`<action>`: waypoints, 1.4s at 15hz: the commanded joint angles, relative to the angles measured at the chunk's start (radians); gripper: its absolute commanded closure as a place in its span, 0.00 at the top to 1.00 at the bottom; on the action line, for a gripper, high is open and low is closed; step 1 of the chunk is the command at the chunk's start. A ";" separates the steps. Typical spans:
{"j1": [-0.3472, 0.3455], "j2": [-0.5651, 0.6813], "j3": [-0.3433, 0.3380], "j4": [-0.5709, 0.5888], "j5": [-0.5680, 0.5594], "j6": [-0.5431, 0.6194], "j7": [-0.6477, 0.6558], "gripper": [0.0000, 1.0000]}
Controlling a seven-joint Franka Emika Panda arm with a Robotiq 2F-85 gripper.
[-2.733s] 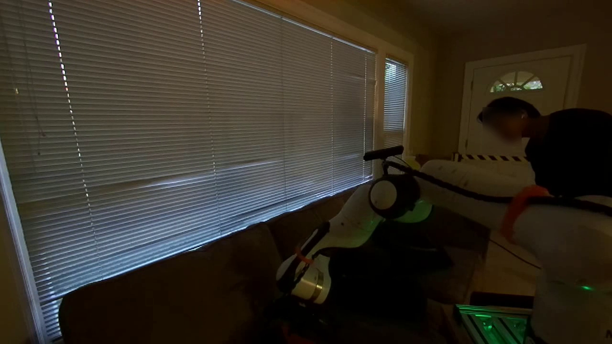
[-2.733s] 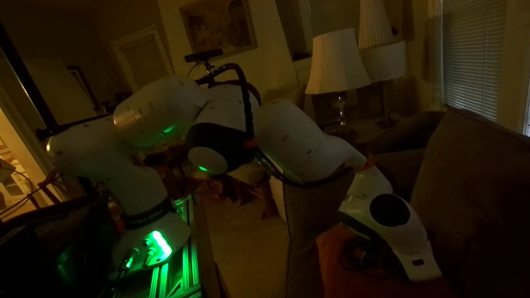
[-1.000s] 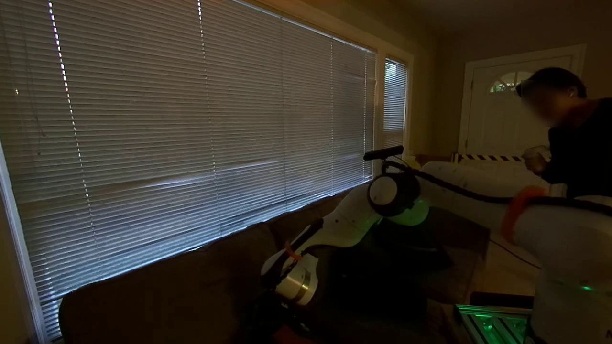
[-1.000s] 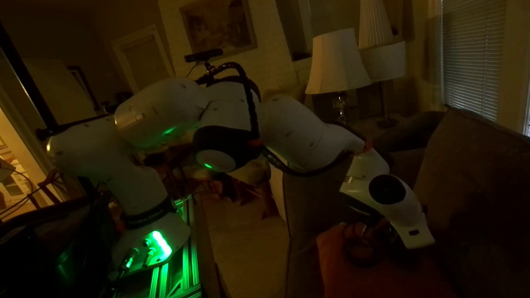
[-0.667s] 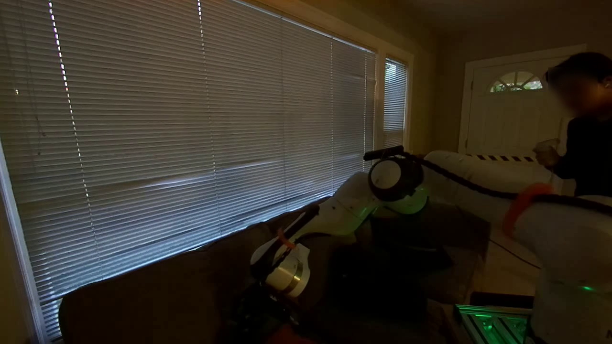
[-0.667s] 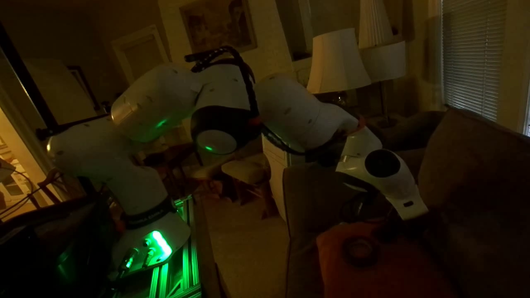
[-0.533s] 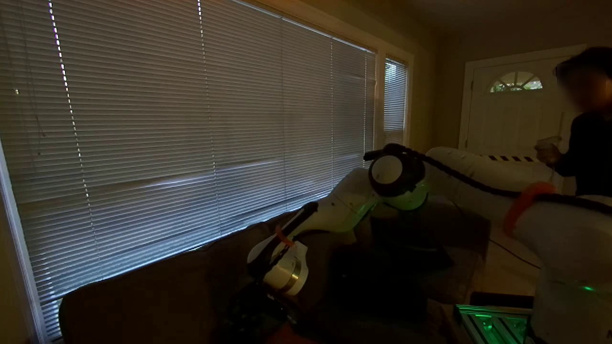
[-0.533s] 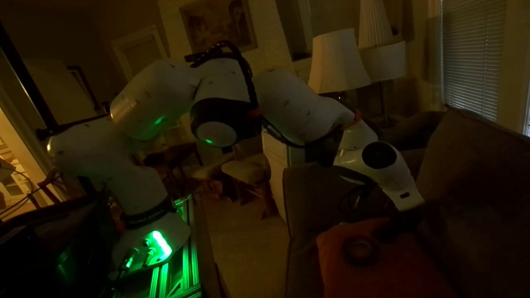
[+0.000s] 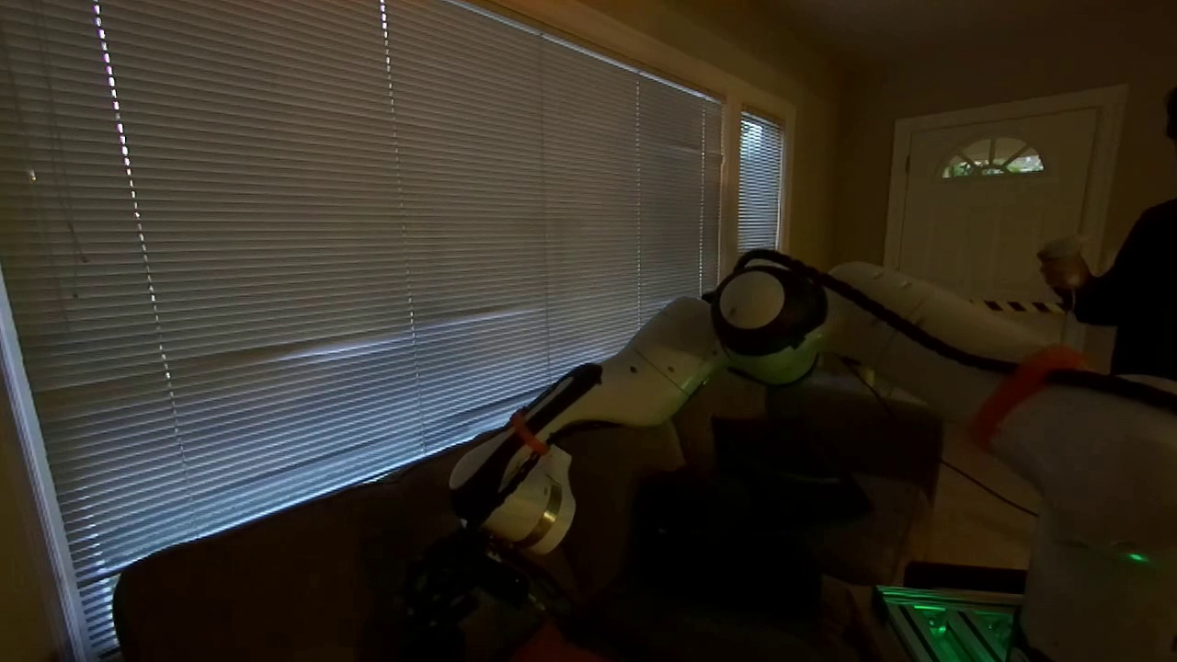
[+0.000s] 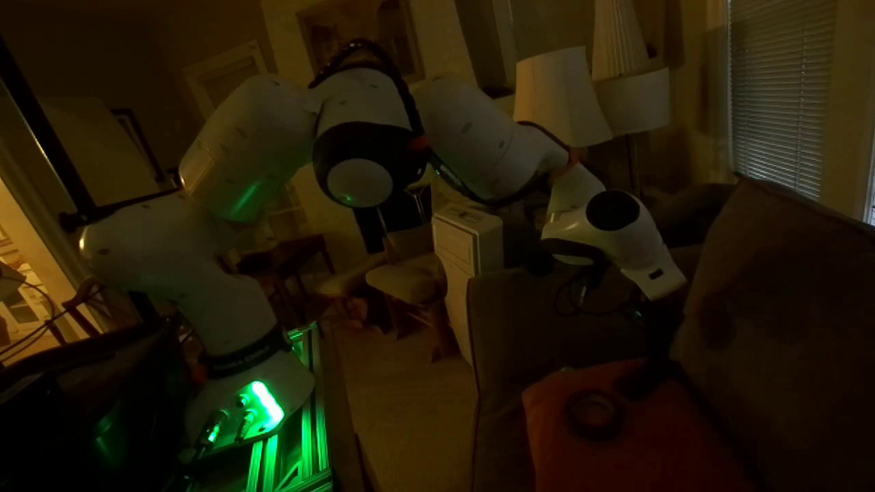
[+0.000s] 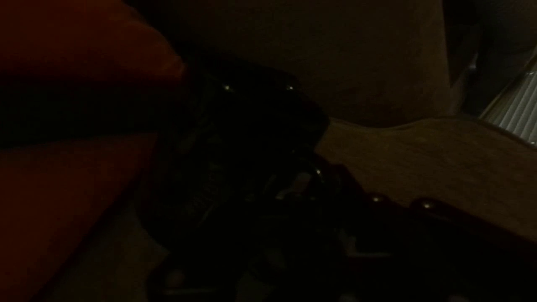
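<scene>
My claw (image 11: 256, 109) is closed; it's too dark to tell what it holds. The wrist view shows the cushion (image 11: 71, 193) beside it; an exterior view alone shows the ring (image 10: 593, 433), on the cushion below my claw.

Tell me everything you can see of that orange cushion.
The orange cushion looks like soft, plain fabric, dim in the low light. It lies on the brown sofa, and a dark ring rests on it. In the wrist view a dark band, too murky to identify, cuts across the orange. I can't tell whether anything else touches it.
</scene>
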 commanded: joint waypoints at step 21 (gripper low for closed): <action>0.406 -0.090 -0.168 0.315 0.052 -0.389 0.151 0.02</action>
